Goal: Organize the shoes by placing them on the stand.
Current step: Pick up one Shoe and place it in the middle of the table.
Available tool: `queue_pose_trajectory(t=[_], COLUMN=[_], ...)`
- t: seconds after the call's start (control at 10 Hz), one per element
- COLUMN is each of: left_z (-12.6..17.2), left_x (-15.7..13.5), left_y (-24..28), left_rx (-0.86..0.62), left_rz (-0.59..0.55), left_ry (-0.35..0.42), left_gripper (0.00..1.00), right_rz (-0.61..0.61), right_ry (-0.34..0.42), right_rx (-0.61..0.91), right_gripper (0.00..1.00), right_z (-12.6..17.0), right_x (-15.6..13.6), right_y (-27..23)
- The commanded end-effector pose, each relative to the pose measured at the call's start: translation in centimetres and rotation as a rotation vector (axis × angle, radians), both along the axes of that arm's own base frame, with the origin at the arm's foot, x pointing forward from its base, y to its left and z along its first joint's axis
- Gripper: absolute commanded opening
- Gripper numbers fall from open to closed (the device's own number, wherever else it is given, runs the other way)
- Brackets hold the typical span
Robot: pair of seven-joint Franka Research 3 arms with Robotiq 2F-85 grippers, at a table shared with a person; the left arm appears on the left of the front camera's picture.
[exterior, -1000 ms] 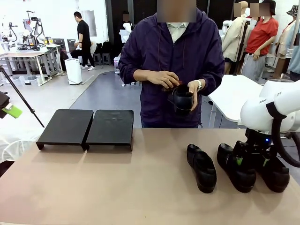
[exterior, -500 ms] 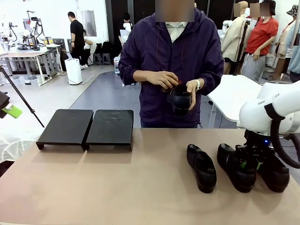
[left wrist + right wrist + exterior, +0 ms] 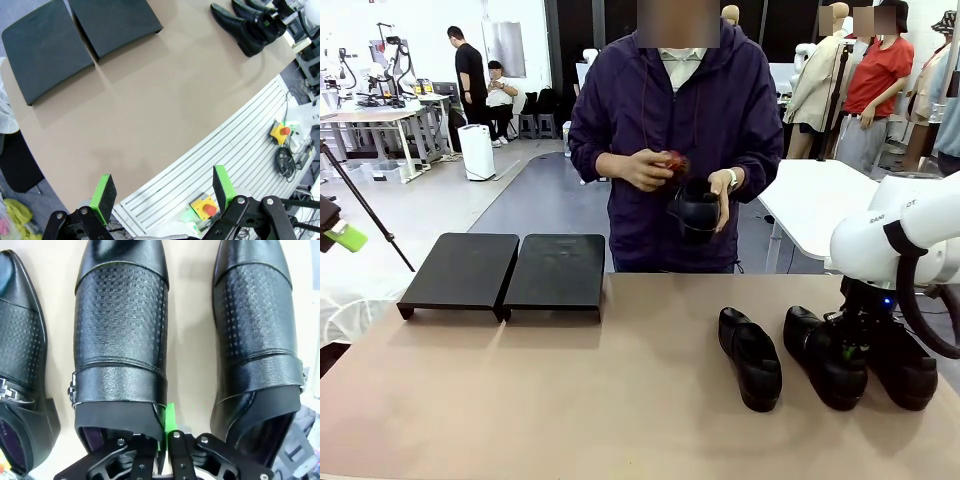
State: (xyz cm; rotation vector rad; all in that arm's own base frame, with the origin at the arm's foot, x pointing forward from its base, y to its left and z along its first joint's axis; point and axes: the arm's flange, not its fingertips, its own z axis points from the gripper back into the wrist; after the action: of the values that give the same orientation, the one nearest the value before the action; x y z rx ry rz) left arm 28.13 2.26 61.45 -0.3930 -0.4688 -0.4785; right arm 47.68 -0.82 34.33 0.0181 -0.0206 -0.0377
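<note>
Leftmost, the stand [image 3: 500,272] sits at the table's [image 3: 620,400] far left with no shoe on it yet. The left gripper [image 3: 162,192] hangs spread wide and empty. At centre, the person's hands [image 3: 645,170] hold one shoe [image 3: 698,210]. Rightward, three shoes [image 3: 750,358] lie side by side, toes away from the robot. The right gripper [image 3: 165,427] pinches the middle shoe [image 3: 120,325] at its collar wall, so the stand lies well to its left.

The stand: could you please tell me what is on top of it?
Nothing: both tops of the stand are bare. The nearest shoe lies on the table, well to its right. The space under the stand is covered by its tops.
</note>
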Motion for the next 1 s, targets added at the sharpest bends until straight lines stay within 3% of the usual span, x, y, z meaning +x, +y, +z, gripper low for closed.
queue_pose_trajectory(t=[0.0, 0.3, 0.4, 0.7, 0.9], left_z=[0.1, 0.1, 0.1, 0.1, 0.1], left_x=[0.0, 0.0, 0.0, 0.0, 0.0], left_y=[0.2, 0.2, 0.2, 0.2, 0.2], left_rx=[0.0, 0.0, 0.0, 0.0, 0.0], left_rz=[-0.013, -0.013, -0.013, -0.013, -0.013], left_ry=[-0.001, -0.001, -0.001, -0.001, -0.001], left_gripper=[1.0, 1.0, 1.0, 1.0, 1.0], right_rz=[0.022, 0.031, 0.046, 0.062, 0.069], right_ry=[-0.035, -0.037, -0.051, -0.169, -0.17], right_rx=[0.001, 0.012, 0.018, 0.006, 0.008], right_gripper=[0.0, 0.0, 0.0, 0.0, 0.0], right_z=[0.3, 0.9, 2.7, 14.0, 17.2], right_x=[0.4, 0.2, -0.5, -6.4, -10.4], right_y=[0.1, 0.3, 0.1, -2.9, -3.6])
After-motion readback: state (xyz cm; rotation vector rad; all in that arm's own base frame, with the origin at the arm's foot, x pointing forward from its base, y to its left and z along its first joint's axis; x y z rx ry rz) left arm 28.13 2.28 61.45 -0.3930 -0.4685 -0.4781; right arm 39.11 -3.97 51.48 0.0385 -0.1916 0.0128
